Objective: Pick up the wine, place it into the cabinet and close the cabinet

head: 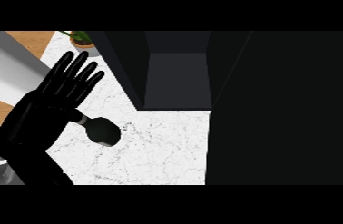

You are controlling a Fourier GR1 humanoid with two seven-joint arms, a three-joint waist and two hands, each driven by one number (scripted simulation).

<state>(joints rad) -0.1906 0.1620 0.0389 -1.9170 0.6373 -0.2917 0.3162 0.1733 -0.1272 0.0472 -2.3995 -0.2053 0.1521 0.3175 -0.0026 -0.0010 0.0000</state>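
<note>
The wine bottle (102,130) is dark with a pale grey neck and stands on the white marble counter (161,150), left of centre. My left hand (50,107) shows at the left, open with its fingers straight and pointing up. Its palm overlaps the bottle's neck end in the picture; I cannot tell whether they touch. The dark cabinet (178,78) stands at the back centre with its inside open toward me. A broad black panel (275,109), apparently its door, fills the right side. My right hand does not show.
A potted plant (80,39) stands at the counter's back left corner. A grey surface (17,71) and a strip of wooden floor lie beyond the counter's left edge. White counter stretches between the bottle and the cabinet front.
</note>
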